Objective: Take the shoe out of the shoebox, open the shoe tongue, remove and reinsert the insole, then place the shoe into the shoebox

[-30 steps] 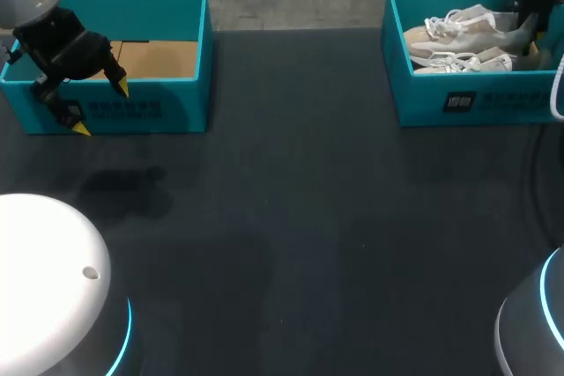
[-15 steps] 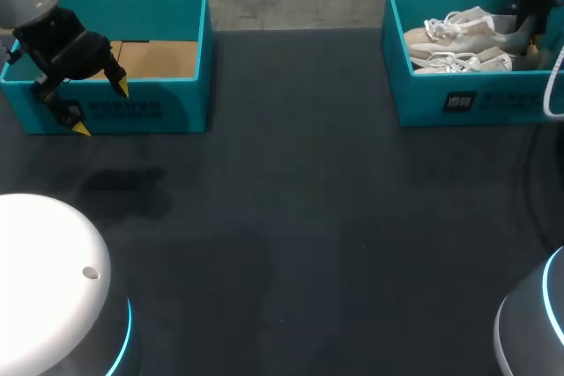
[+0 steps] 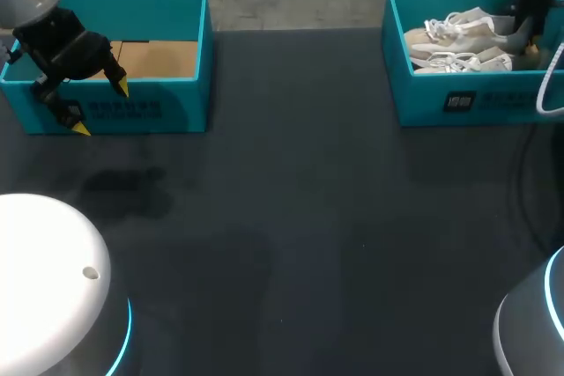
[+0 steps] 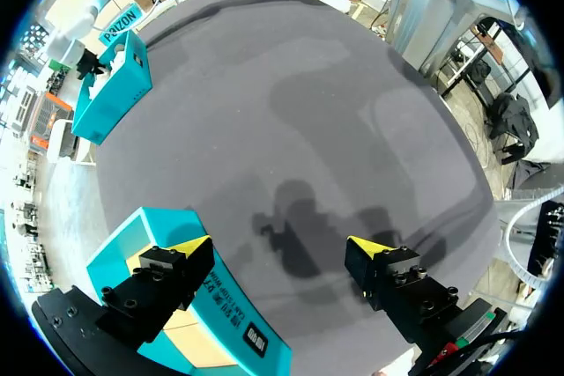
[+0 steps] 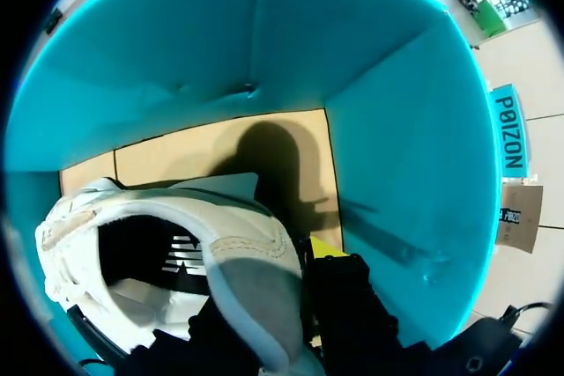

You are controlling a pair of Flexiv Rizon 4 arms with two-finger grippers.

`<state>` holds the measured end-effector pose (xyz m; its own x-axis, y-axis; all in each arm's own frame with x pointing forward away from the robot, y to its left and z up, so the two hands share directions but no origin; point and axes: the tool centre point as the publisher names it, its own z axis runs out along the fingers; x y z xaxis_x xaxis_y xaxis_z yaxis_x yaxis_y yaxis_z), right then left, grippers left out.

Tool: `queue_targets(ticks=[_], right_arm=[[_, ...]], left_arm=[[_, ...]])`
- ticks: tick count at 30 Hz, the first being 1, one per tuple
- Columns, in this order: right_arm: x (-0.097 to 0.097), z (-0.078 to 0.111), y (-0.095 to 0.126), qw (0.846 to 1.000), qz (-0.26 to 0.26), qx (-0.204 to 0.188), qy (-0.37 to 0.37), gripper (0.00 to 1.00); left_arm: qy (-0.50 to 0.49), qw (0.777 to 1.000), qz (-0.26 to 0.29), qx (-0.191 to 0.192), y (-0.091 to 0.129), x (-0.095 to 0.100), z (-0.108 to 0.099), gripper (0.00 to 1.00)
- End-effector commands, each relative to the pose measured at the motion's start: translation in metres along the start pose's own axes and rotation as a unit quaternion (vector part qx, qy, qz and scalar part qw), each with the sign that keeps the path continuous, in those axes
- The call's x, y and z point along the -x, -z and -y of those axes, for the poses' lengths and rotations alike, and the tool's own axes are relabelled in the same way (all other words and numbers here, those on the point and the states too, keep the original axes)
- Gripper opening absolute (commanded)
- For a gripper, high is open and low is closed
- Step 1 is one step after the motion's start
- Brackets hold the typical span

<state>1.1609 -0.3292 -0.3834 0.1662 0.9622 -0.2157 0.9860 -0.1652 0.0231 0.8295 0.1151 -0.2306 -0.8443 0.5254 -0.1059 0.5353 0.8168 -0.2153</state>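
The shoe point(image 5: 247, 275) hides one fingertip of the right tool point(image 5: 278, 292) clamping it.

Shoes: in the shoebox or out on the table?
In. The head view shows both pale shoes lying between the walls of the right teal shoebox, none on the table.

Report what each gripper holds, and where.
Left gripper: nothing. Right gripper: the pale beige lace-up shoe, clamped at its heel collar, inside the teal shoebox.
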Motion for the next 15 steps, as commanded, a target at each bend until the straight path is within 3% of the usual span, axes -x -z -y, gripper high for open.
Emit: queue_targets(ticks=[1, 8, 15], right_arm=[[0.0001, -0.0087, -0.0027, 1.0, -0.001, -0.009, 0.003, 0.05], [-0.0003, -0.0071, -0.0016, 1.0, -0.003, -0.007, 0.007, 0.21], [-0.0005, -0.0058, 0.0035, 1.0, 0.0, -0.004, 0.011, 0.29]], left_arm=[[0.0, 1.0, -0.001, 0.001, 0.0003, 0.0, 0.0002, 1.0], [0.0, 1.0, -0.001, 0.001, 0.0003, 0.0, 0.0002, 1.0], [0.0, 1.0, -0.001, 0.001, 0.0003, 0.0, 0.0002, 1.0]])
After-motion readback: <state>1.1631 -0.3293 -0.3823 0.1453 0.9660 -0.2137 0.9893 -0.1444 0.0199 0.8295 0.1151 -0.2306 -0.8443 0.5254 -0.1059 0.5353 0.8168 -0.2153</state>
